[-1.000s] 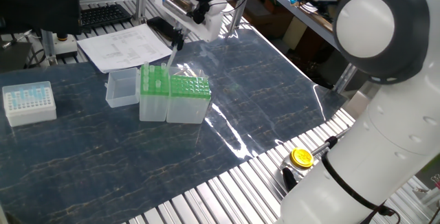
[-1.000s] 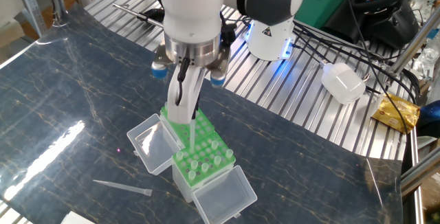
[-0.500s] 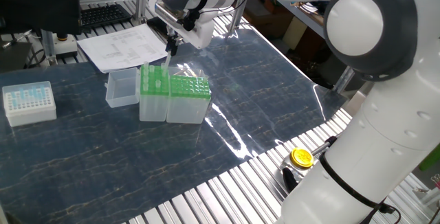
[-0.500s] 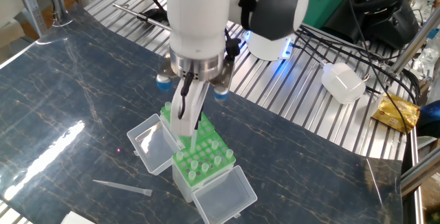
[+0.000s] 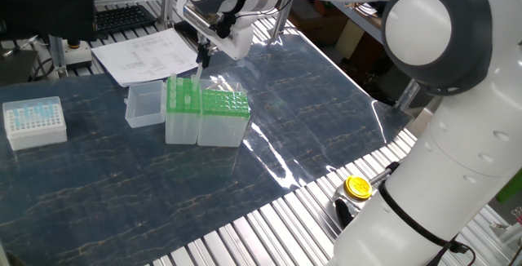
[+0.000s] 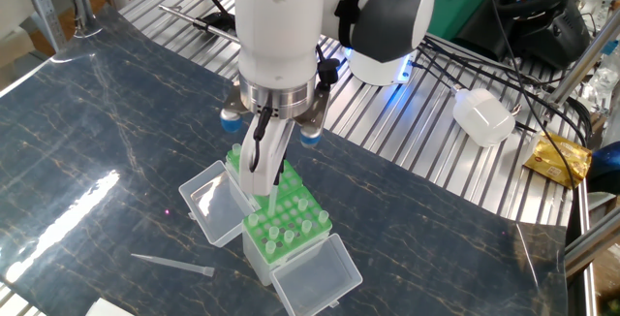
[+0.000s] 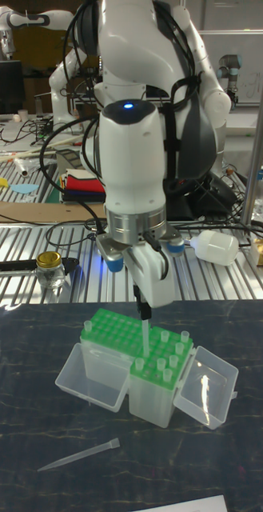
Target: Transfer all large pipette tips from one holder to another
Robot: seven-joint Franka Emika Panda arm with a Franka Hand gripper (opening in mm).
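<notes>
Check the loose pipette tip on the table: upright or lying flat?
Lying flat. The loose pipette tip rests on its side on the dark table, in front of the green-topped boxes, outside any rack.

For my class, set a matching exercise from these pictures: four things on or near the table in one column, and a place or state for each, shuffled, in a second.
1. gripper
2. loose pipette tip
3. white box
4. yellow-capped jar

a. lying flat on the dark mat
b. standing on the metal slats behind the mat
c. holds pale-blue tips
d. above the green racks, closed on a tip

Pairs: 1-d, 2-a, 3-c, 4-b
</notes>
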